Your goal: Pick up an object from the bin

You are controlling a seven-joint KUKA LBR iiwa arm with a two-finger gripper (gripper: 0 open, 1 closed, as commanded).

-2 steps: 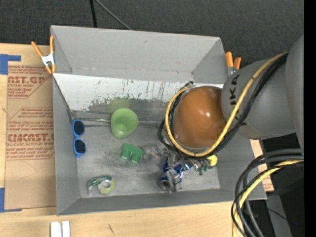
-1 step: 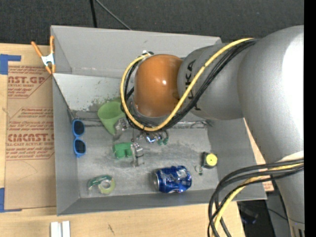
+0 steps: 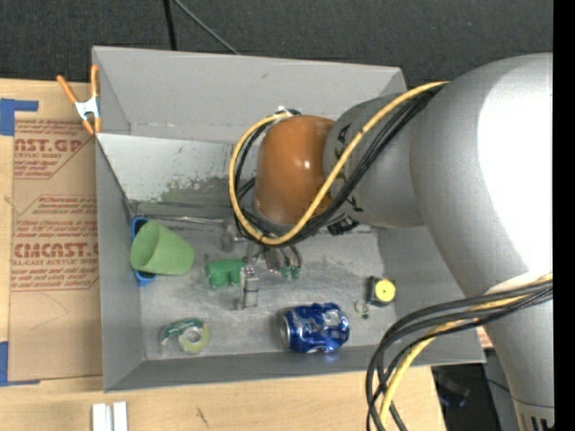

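Observation:
My gripper (image 3: 248, 287) is low in the middle of the bin, under the orange wrist cover. A small green block-shaped thing (image 3: 221, 273) lies right against its left side; I cannot tell whether it is gripped. A crushed blue drink can (image 3: 314, 328) lies on its side a little to the lower right of the gripper, near the front wall.
A light green plastic cup (image 3: 162, 249) lies tipped over at the left wall on a blue thing (image 3: 140, 273). A greenish tape roll (image 3: 186, 335) sits at the front left. A small yellow round thing (image 3: 384, 292) lies at the right. The arm covers the bin's back right.

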